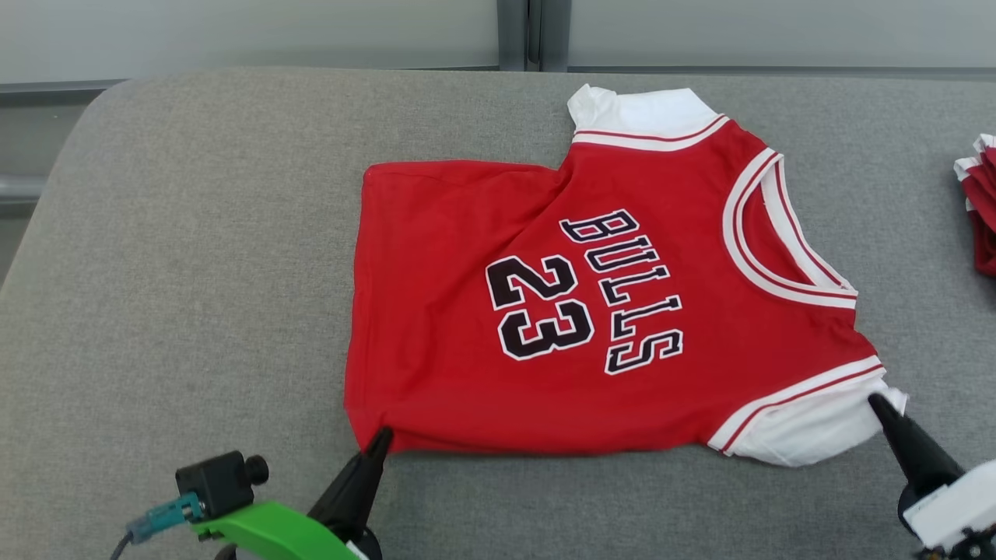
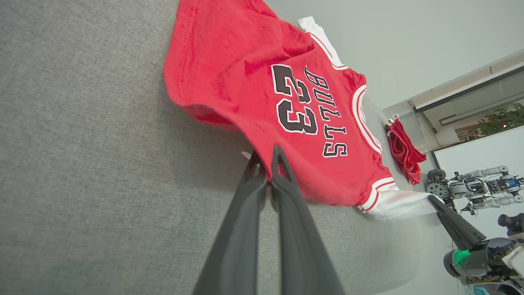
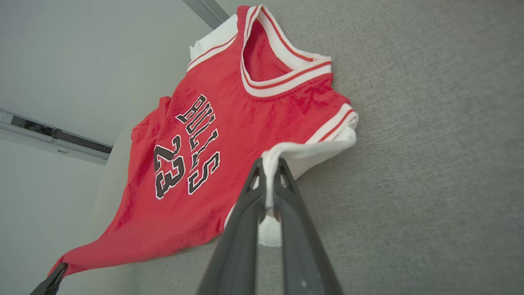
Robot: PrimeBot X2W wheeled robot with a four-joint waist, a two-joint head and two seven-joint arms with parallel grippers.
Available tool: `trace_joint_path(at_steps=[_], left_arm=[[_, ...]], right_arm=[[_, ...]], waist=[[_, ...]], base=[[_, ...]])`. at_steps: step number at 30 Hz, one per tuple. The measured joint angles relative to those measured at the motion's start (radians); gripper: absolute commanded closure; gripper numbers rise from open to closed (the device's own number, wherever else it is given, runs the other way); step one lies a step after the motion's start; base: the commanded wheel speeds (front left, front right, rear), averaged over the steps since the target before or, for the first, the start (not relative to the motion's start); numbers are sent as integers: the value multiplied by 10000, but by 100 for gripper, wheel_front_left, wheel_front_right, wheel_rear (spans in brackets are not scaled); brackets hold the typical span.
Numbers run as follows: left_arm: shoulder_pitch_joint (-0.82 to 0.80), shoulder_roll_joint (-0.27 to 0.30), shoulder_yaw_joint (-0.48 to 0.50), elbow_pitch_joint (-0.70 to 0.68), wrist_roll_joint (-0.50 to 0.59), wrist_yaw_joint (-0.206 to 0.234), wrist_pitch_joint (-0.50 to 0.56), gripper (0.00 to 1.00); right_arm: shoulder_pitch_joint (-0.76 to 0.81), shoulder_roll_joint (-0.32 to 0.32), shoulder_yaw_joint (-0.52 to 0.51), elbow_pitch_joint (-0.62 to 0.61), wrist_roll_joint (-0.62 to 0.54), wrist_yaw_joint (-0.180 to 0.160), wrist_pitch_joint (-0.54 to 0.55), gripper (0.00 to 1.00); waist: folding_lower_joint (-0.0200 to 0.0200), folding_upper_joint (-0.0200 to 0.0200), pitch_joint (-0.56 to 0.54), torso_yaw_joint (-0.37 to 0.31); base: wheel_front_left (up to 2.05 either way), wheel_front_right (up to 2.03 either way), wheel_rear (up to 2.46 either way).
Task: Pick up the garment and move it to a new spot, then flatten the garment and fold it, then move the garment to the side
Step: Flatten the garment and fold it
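The left claw (image 1: 381,437) is pressed together on the near bottom corner of the jersey (image 1: 436,327). The right claw (image 1: 875,400) pinches the white sleeve (image 1: 809,432) at the other end of the same near edge. The jersey lies face up, collar toward the robot's right, in the middle of the grey table (image 1: 194,272), mostly flat. A second heap of red clothes (image 1: 982,202) sits well apart at the right edge.

This looks like the flatten-and-fold stage, with both ends of the near edge in hand. To do it well, I judge that the two claws should rise together and level. They should pull gently apart, so the edge stays taut and does not sag. The far side has a dent where the body meets the far sleeve (image 1: 638,109), so a light tug toward the robot first would likely smooth it.

The left wrist view shows the left claw (image 2: 266,157) biting red cloth, with the corner lifted off the table and shadow beneath. The head view barely hints at this. The right wrist view shows the right claw (image 3: 268,164) holding a bunched white fold, which runs down between the fingers (image 3: 245,213). Only the head view gives the jersey's whole outline and how squarely it lies.
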Motion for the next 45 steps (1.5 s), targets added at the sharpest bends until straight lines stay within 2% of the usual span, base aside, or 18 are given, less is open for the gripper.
trace_joint_path(at_steps=[8, 13, 18, 19, 20, 21, 25, 30, 34, 37, 42, 45], left_arm=[[-1819, 13, 303, 757, -178, 173, 798, 100], [-3254, -259, 403, 2077, -378, 167, 1373, 100], [-4480, -550, 125, 3730, -182, 96, 1720, 100], [-4672, -617, 63, 4021, -42, 8, 1712, 80], [-4831, -677, -8, 4263, 27, -102, 1703, 41], [-4937, -734, -90, 4439, 58, -263, 1701, 0], [-4954, -905, -12, 4715, 86, -508, 1202, 0], [-3930, -702, 667, 3818, -343, -629, 387, 0], [-2848, -360, 508, 3277, -520, -568, 677, 0], [-2729, -303, 376, 3218, -495, -527, 825, 0], [-3008, -395, 205, 3494, -500, -573, 1037, 0], [-3252, -556, 138, 3758, -594, -819, 1198, 0]], right_arm=[[-2802, -205, -447, 98, -1344, 0, 1843, 100], [-4458, -341, -424, 1083, -2366, 0, 2673, 100], [-5704, -531, 27, 2274, -3252, 0, 2786, 100], [-5919, -543, 100, 2522, -3438, 0, 2627, 100], [-6088, -627, 257, 2748, -3616, 0, 2483, 84], [-6203, -731, 458, 2903, -3726, 0, 2284, 0], [-6254, -1011, 949, 3120, -3777, 0, 1636, 0], [-5205, -1864, 1137, 2197, -3664, 0, 627, 0], [-3844, -2738, 1197, 1716, -3743, 0, 779, 0], [-3428, -3051, 1294, 1802, -3933, 2, 823, 0], [-3641, -3212, 1517, 2456, -4220, 0, 867, 0], [-3832, -3212, 1891, 2752, -4094, 0, 1074, 0]], waist=[[0, 0, 532, -55], [0, 0, 967, 26], [1, 0, 1360, 133], [1, 0, 1427, 153], [1, 0, 1481, 170], [1, 0, 1524, 182], [1, 0, 1485, 197], [1, 0, 1272, 160], [1, 0, 1309, 147], [1, 0, 1503, 156], [1, 0, 1787, 235], [1, 0, 1896, 342]], base=[[0, 0, 0], [0, 0, 0], [0, 0, 0], [0, 0, 0], [0, 0, 0], [0, 0, 0], [0, 0, 0], [0, 0, 0], [0, 0, 0], [0, 0, 0], [0, 0, 0], [0, 0, 0]])
